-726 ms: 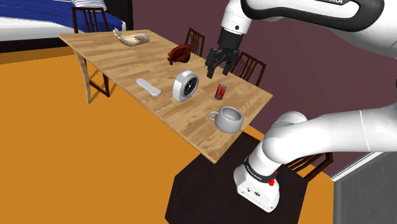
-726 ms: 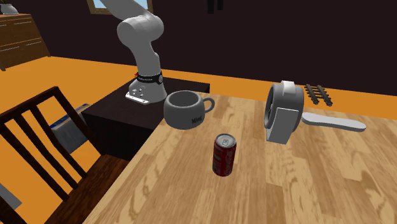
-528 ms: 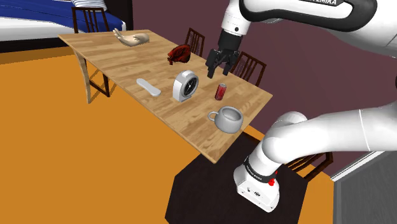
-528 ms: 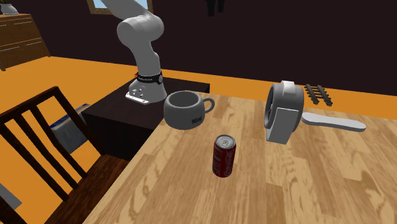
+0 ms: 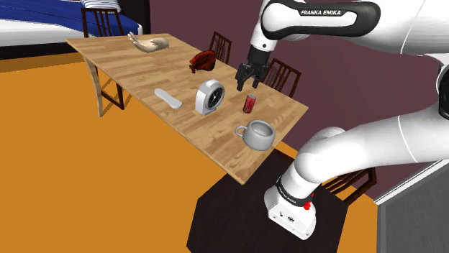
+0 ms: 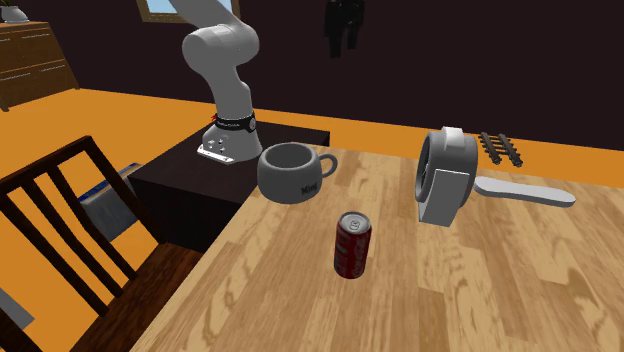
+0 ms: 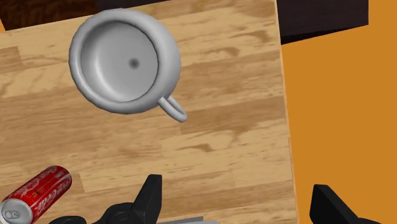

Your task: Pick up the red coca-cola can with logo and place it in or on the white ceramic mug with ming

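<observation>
Wide open at the hand (image 5: 248, 75), fingers (image 7: 151, 192) well apart, holding and touching nothing above the desk (image 5: 144, 65). Counted on it: one red can (image 5: 250, 103) standing upright near one empty grey mug (image 5: 257, 134), the two apart

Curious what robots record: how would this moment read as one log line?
end effector: open, holding nothing | red can: upright, untouched | mug: upright, empty
</observation>
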You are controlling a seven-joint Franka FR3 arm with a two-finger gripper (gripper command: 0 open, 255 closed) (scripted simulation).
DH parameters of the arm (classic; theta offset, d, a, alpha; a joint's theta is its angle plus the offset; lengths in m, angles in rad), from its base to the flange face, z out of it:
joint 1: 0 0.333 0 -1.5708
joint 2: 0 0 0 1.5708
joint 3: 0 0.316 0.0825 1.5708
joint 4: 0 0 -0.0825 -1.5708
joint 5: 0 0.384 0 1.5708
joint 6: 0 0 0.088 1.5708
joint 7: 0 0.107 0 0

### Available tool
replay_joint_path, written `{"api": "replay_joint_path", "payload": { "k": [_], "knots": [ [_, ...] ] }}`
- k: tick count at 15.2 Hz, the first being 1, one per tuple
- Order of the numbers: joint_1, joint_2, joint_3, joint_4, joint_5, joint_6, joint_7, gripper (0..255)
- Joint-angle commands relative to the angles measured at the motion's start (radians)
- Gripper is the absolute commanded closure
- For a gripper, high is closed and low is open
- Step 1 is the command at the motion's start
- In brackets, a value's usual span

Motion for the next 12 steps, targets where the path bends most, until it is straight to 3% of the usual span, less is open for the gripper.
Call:
{"api": "replay_joint_path", "payload": {
  "k": [1,12],
  "knots": [
    [-0.016,0.046,-0.029,-0.005,-0.016,0.052,-0.029,0],
    [-0.082,0.353,-0.191,0.079,-0.043,0.281,-0.202,0]
  ]
}}
